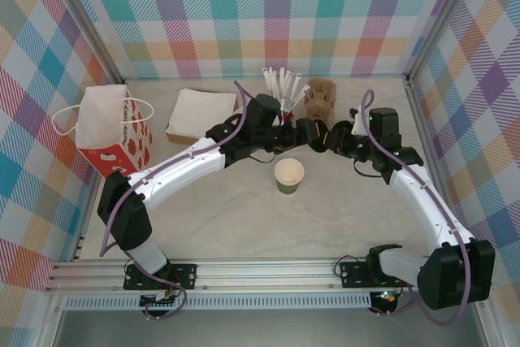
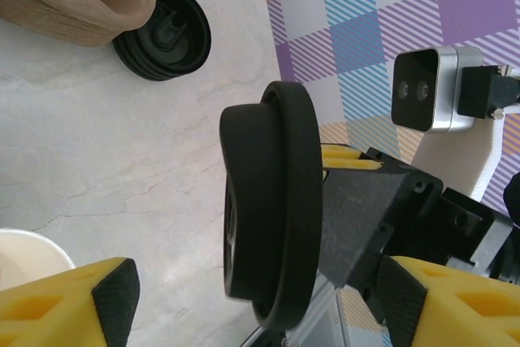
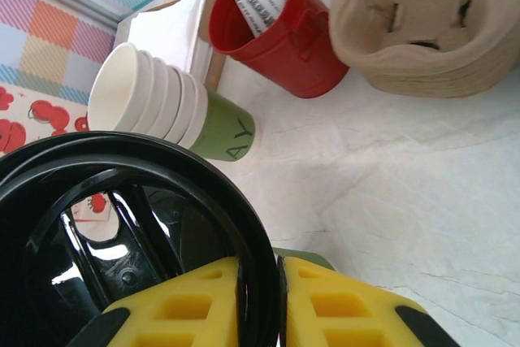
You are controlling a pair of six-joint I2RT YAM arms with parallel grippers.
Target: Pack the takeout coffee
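Pinching the black lid (image 2: pixel 268 201), right gripper (image 3: pixel 260 298) holds it inside the spread left gripper (image 2: pixel 258 298), beyond the green cup (image 1: pixel 288 176).

The lid (image 3: pixel 203 188) is shiny black plastic. The green cup (image 1: pixel 289 175) is matt paper. The tray (image 3: pixel 431 30) is rough brown card. The red cup (image 3: pixel 305 46) is glossy. The table (image 3: pixel 390 184) is smooth.

**Two arms meet behind an open green cup**

A green paper cup (image 1: pixel 289 175) stands upright and lidless in the middle of the counter (image 1: pixel 244 221), its cream inside showing. Just behind it the left pincer (image 1: pixel 315 136) and right pincer (image 1: pixel 333 139) meet tip to tip, the right one pinching a black lid. Farther back sit a red-and-white paper bag (image 1: pixel 110 123), a flat napkin box (image 1: pixel 201 111), white straws (image 1: pixel 283 83) and brown cup carriers (image 1: pixel 319 97).
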